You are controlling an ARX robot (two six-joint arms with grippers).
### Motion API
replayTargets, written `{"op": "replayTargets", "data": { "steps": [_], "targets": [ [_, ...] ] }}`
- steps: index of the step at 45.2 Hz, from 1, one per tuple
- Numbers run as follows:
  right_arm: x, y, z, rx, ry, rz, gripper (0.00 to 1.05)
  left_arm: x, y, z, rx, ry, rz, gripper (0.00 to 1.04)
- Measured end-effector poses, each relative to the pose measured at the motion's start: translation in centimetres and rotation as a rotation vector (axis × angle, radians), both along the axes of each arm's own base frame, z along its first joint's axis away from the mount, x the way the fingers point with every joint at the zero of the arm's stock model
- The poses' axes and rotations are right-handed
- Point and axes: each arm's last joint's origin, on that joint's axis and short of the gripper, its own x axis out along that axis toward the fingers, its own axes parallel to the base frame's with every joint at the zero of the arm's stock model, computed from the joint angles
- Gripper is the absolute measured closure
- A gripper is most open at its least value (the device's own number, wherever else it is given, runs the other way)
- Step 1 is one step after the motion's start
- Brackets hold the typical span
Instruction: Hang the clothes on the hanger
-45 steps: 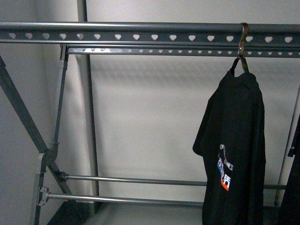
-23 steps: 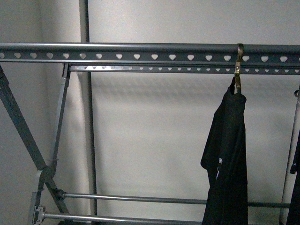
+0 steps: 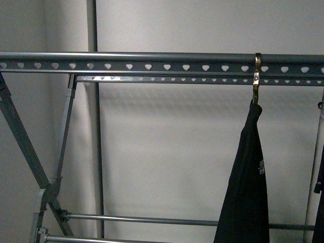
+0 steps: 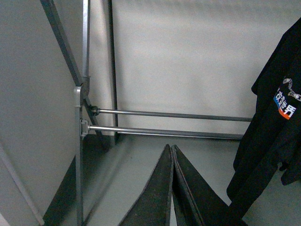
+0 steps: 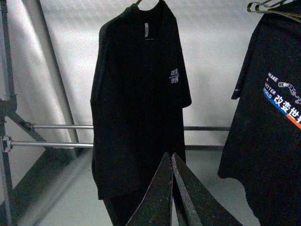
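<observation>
The black T-shirt (image 3: 245, 187) hangs long-axis vertical, apparently edge-on, from a brass hook (image 3: 257, 76) on the rack's horizontal top rail (image 3: 126, 63). Both the left gripper (image 4: 172, 151) and right gripper (image 5: 170, 159) are pressed closed, empty.

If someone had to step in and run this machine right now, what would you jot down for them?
Left gripper: shut, holding nothing.
Right gripper: shut, holding nothing.
The black printed T-shirt hangs from a small brass-coloured hook on the grey metal rack's heart-punched top rail, touching neither gripper.
A second black T-shirt hangs beside it.
Hanging looks done; probably only drawing the arms back is left.
</observation>
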Motion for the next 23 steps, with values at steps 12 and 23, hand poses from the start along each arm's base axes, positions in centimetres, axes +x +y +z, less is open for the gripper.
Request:
{"op": "replayTargets", "data": {
  "steps": [12, 23],
  "targets": [
    [0.0, 0.0, -0.6, 0.000, -0.002, 0.000, 1.02, 0.0, 0.0, 0.0, 0.000, 0.000, 0.000, 1.01],
    [0.0, 0.0, -2.0, 0.000, -0.001, -0.001, 1.02, 0.0, 0.0, 0.0, 0.000, 0.000, 0.000, 1.01]
  ]
}}
